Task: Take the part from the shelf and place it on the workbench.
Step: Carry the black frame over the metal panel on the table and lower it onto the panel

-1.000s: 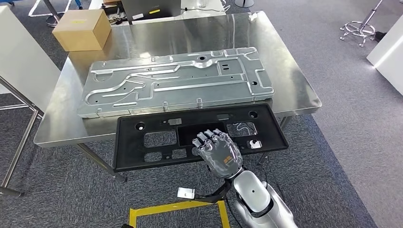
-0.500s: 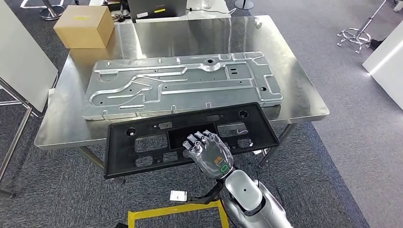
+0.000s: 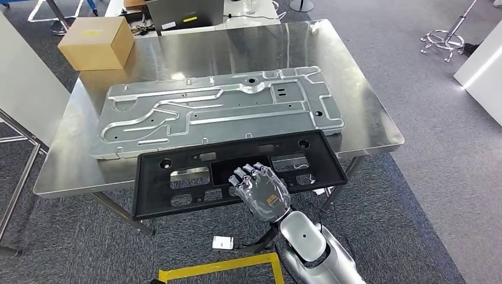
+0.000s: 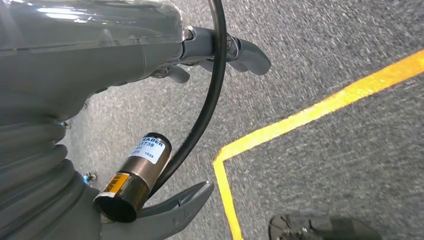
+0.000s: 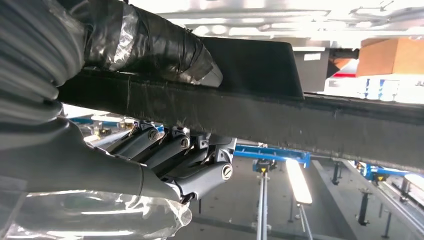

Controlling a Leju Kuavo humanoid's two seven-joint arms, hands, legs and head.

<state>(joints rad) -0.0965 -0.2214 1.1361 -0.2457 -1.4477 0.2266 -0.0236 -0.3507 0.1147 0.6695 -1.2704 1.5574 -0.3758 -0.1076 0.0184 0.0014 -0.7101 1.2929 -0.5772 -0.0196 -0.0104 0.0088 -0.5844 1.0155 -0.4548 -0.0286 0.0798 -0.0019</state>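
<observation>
The right hand (image 3: 264, 193) grips the black part (image 3: 177, 155) at its near edge, fingers (image 5: 165, 145) curled around it. The part's far edge sits over the desk (image 3: 367, 112), beside the metal plate (image 3: 219, 109).

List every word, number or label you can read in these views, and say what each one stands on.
"...ABER" on the white label of the small brown cylinder by the left hand; the word's start is cut off.
"...1738" and "1525" on the same label; other digits are blurred.
Orange label lower on the cylinder: too blurred to read.
Yellow sticker on the cardboard box: too small.
Orange mark on the back of the right hand, which holds the black part: unreadable.
</observation>
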